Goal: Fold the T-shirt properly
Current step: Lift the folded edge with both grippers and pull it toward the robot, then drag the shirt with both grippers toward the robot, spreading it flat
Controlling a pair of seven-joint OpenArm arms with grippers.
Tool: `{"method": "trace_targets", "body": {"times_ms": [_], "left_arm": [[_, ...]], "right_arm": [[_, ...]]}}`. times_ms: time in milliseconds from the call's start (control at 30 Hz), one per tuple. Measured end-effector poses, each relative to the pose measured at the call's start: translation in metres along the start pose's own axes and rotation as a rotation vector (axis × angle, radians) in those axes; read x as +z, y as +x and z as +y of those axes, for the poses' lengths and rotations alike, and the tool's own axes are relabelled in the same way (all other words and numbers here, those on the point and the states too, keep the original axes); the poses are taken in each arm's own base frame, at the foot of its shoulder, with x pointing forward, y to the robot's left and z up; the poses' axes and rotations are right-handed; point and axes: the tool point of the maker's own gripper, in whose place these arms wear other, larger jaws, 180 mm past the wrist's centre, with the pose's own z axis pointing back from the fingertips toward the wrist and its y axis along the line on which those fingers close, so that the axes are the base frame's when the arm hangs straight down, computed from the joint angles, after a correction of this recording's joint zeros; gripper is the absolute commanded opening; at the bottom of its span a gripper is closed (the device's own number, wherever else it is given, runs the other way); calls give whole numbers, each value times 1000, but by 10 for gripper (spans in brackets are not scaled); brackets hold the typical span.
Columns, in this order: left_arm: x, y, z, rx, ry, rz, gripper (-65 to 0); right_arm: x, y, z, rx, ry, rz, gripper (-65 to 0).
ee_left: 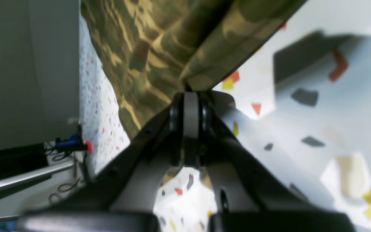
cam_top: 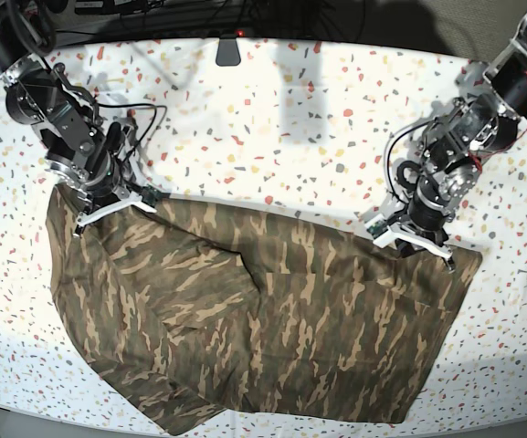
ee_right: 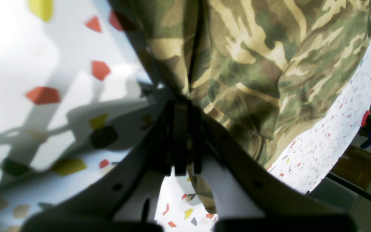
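The T-shirt (cam_top: pixel 263 328), in olive, brown and tan camouflage, lies spread over the near half of the table, its far edge stretched between my two grippers. On the right of the base view, my left gripper (cam_top: pixel 416 239) is shut on that edge. In the left wrist view the left gripper (ee_left: pixel 190 90) pinches a fold of the T-shirt (ee_left: pixel 153 48) lifted off the table. On the left of the base view, my right gripper (cam_top: pixel 110 203) is shut on the other corner. The right wrist view has the right gripper (ee_right: pixel 180 101) closed on bunched cloth of the T-shirt (ee_right: pixel 256 64).
The table (cam_top: pixel 281 119) is white with coloured speckles. Cables and a small black block (cam_top: pixel 229 50) sit at its far edge. A red and blue clamp (ee_right: pixel 370 130) is fixed past the table's edge. The shirt's hem reaches close to the front edge (cam_top: pixel 272 429).
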Motion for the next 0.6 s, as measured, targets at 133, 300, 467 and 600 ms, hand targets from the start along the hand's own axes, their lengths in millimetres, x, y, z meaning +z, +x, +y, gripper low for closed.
{"method": "trace_targets", "body": {"times_ms": [133, 300, 467, 600], "left_arm": [[19, -18, -10, -22, -21, 34, -650], [43, -46, -19, -43, -29, 66, -650], [66, -70, -30, -71, -48, 140, -650], [76, -54, -38, -67, -58, 90, -650]], "right_arm": [[7, -2, -2, 21, -5, -4, -650], [24, -33, 7, 89, 9, 56, -650], [42, -57, 6, 121, -21, 105, -650], [53, -65, 7, 120, -43, 109, -650]]}}
